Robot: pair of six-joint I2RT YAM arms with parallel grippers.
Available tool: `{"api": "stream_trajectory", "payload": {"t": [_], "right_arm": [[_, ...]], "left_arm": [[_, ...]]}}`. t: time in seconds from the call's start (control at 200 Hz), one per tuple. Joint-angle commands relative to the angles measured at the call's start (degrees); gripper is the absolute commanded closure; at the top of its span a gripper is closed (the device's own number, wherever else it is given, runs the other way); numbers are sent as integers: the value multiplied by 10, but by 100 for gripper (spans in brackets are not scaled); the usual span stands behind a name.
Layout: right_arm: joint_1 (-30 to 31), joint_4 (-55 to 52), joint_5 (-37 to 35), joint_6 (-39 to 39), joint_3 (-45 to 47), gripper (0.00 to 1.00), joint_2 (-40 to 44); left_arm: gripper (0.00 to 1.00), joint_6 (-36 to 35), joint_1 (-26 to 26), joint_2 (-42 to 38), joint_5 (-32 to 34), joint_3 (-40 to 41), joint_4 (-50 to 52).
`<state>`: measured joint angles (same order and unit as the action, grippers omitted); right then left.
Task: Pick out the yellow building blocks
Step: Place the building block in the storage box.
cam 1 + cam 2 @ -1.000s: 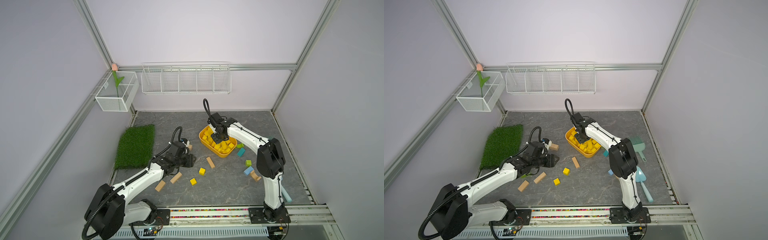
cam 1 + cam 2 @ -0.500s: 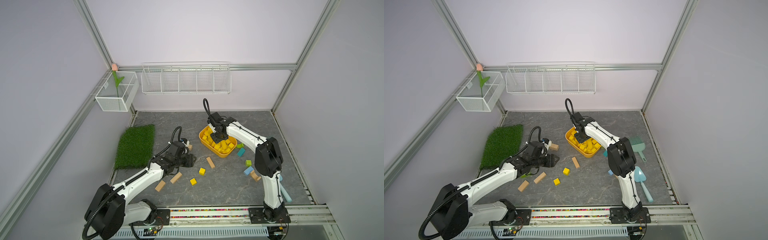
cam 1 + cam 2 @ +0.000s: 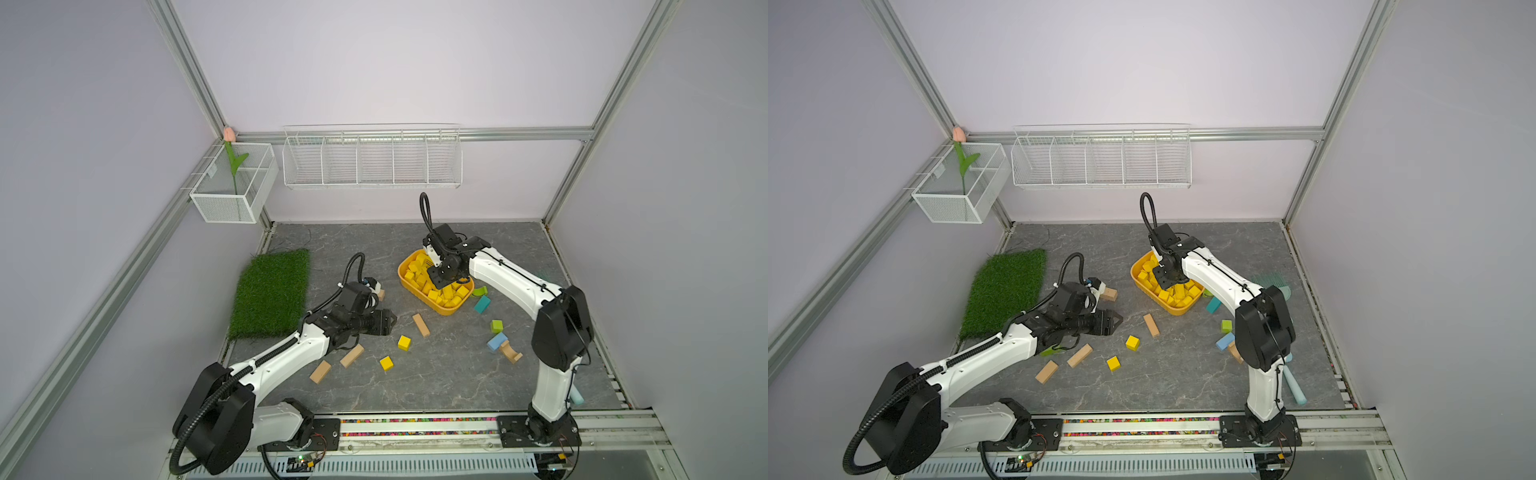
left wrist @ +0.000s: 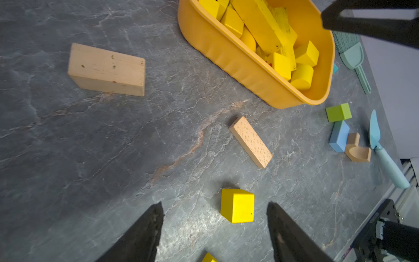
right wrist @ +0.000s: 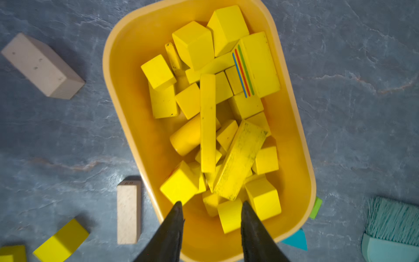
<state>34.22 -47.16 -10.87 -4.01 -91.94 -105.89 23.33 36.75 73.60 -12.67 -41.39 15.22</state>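
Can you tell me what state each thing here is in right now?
Left tool: open, empty.
Right tool: open, empty, over the tub.
Tub: upright, piled with yellow blocks.
Yellow cube: loose on the table, ungripped.
Second cube: loose on the table.
Wall rack: empty.

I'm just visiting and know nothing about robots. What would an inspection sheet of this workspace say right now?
Surface: grey marbled tabletop, no spills seen.
Job's things: yellow building blocks mostly piled in the orange tub; two loose yellow cubes lie on the table.
Clutter: tan blocks, green block, blue block, teal brush, grass mat.
Grippers: left gripper open, empty, by a loose cube; right gripper open, empty, over the tub.
Cables: black hoses loop off both wrists; nothing snagged seen.
Surroundings: lilac walls, metal frame, white wire baskets, one holding a tulip.
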Motion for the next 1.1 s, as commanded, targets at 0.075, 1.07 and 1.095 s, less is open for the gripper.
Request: {"api": "stream_trajectory", "payload": {"t": [0.075, 1.07, 1.095], "right_arm": [[-2, 48, 45, -65, 125, 56, 117], [33, 307, 182, -344, 669, 48, 544], [33, 309, 183, -344, 669, 48, 542]], "left_arm": [[23, -21, -2, 45, -58, -48, 4], [20, -48, 105, 165, 27, -161, 200], [20, -48, 105, 170, 28, -163, 202]]}}
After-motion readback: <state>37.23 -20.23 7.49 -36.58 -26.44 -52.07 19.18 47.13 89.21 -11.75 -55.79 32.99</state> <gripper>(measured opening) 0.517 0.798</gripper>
